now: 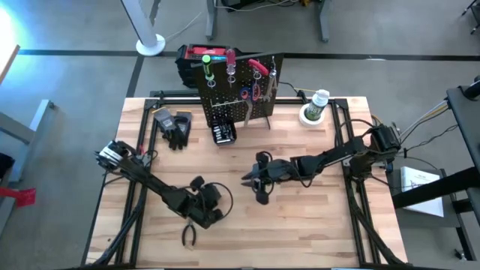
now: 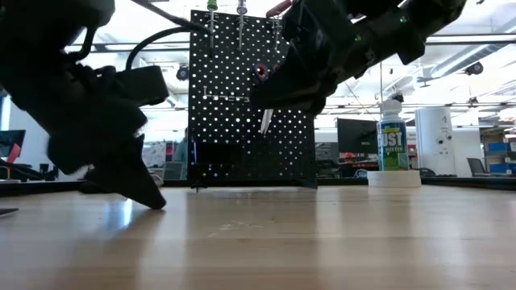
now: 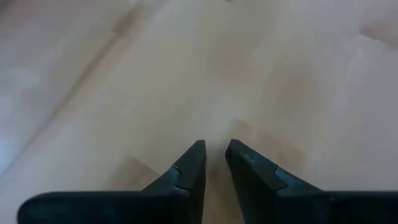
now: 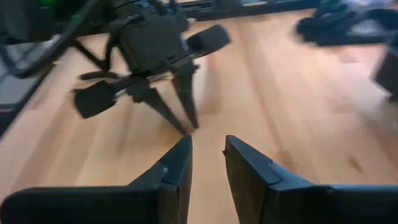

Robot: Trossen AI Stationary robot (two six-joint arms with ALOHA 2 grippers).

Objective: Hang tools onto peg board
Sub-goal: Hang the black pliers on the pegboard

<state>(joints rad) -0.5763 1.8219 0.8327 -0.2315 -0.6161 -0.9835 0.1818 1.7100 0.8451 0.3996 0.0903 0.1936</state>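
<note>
Only in the high view are black-handled pliers seen whole, on the table's near left, beside the left gripper. Its fingers are parted slightly, empty. The right gripper, mid-table, is likewise narrowly parted, empty. The peg board stands far centre.

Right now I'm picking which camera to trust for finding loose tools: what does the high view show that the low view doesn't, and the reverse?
Only the high view shows the whole pliers lying on the table near the left gripper, plus the gloves. Only the low view shows the room behind and the bottle's label. Both show the peg board with hung tools, the bottle and the right gripper, which holds nothing.
</note>
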